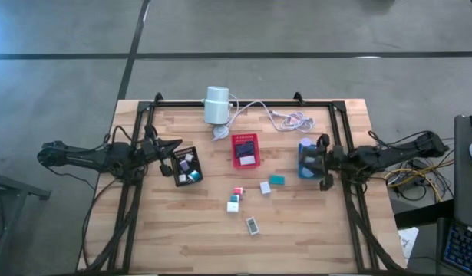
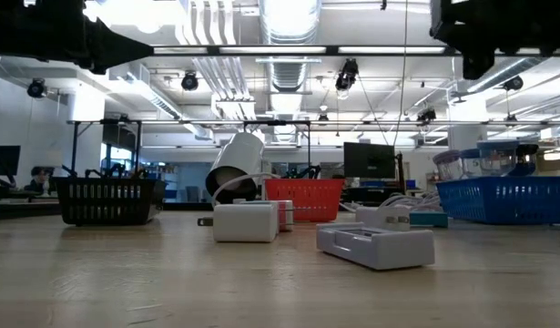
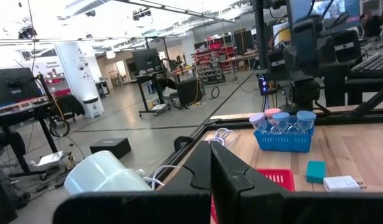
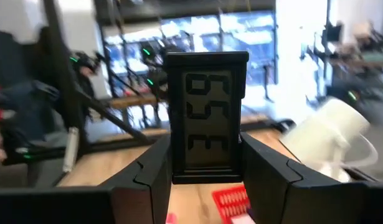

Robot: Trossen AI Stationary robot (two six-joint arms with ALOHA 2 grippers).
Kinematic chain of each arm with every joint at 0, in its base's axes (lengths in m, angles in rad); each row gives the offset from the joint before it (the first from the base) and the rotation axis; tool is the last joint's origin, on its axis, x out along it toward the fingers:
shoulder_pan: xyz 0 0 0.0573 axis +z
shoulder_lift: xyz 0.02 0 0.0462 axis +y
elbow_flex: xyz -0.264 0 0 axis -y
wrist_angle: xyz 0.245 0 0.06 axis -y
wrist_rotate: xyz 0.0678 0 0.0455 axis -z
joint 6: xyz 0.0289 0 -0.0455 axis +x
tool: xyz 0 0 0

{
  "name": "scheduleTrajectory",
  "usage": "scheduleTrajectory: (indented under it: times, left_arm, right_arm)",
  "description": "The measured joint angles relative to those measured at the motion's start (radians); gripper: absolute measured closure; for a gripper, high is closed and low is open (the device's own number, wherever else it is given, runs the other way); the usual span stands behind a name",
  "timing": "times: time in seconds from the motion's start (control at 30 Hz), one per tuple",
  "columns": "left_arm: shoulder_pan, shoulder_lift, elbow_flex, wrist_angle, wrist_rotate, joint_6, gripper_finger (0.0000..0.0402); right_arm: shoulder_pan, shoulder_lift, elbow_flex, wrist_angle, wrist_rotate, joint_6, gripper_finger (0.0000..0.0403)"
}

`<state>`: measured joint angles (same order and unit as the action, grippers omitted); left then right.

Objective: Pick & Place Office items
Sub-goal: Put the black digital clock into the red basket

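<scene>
My right gripper point(image 4: 207, 152) is shut on a small black-framed digital display point(image 4: 207, 106) with dark digits; it hovers by the blue tray point(image 1: 305, 158) at the table's right. My left gripper point(image 3: 211, 158) is shut with nothing in it, level above the black tray point(image 1: 187, 165), which holds several small office items. More office items lie flat on the wood in the middle: a teal block point(image 1: 276, 180), a white block point(image 1: 265, 188), a pink piece point(image 1: 237, 192), a white block point(image 1: 233, 205) and a grey-white piece point(image 1: 252, 225). My right gripper pinches the display between its two fingers, one on each long side edge point(image 4: 170, 155), near the end closest to the wrist. The fingers point(image 4: 266, 171) run about level, coming from the table's right side. The display sticks out past the fingertips, clear of the table.
A red tray point(image 1: 245, 150) sits at the centre back. Behind it a white cylinder point(image 1: 217, 105) lies on its side, its white cable point(image 1: 285, 116) running to the right. The blue tray holds several capped jars point(image 3: 281, 121). Black frame rails border the table.
</scene>
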<state>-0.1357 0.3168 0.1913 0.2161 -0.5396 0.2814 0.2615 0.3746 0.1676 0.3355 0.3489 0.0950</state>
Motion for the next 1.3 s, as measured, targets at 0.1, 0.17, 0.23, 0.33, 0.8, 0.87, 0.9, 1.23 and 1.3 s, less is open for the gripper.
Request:
scheduleTrajectory:
  times: [0.1, 0.17, 0.23, 0.33, 0.8, 0.87, 0.9, 1.23, 1.3]
  left_arm:
    - [0.0, 0.0, 0.0, 0.0, 0.0, 0.004, 0.0401]
    - [0.0, 0.0, 0.0, 0.0, 0.0, 0.004, 0.0401]
    - [0.0, 0.0, 0.0, 0.0, 0.0, 0.003, 0.0401]
    - [0.0, 0.0, 0.0, 0.0, 0.0, -0.023, 0.0401]
    - [0.0, 0.0, 0.0, -0.001, 0.0, -0.042, 0.0401]
    - [0.0, 0.0, 0.0, -0.002, 0.0, -0.043, 0.0401]
    - [0.0, 0.0, 0.0, -0.008, 0.0, -0.047, 0.0401]
    - [0.0, 0.0, 0.0, -0.046, 0.0, -0.05, 0.0401]
    - [0.0, -0.001, 0.0, -0.048, 0.0, -0.05, 0.0401]
  right_arm:
    - [-0.001, 0.097, 0.14, -0.163, 0.064, 0.042, 0.0254]
    - [-0.001, 0.169, 0.241, -0.284, 0.106, 0.061, 0.0254]
    - [-0.003, 0.244, 0.344, -0.382, 0.151, 0.077, 0.0254]
    - [-0.032, 0.358, 0.508, -0.564, 0.171, 0.127, 0.0254]
    - [-0.318, 0.992, 0.96, -1.031, -0.059, 0.094, 0.0254]
    - [-0.341, 1.065, 1.001, -1.027, -0.112, 0.063, 0.0254]
    - [-0.352, 1.099, 1.021, -1.029, -0.138, 0.049, 0.0254]
    - [-0.39, 1.403, 1.266, -1.113, -0.326, -0.11, 0.0254]
    - [-0.39, 1.449, 1.302, -1.127, -0.328, -0.112, 0.0254]
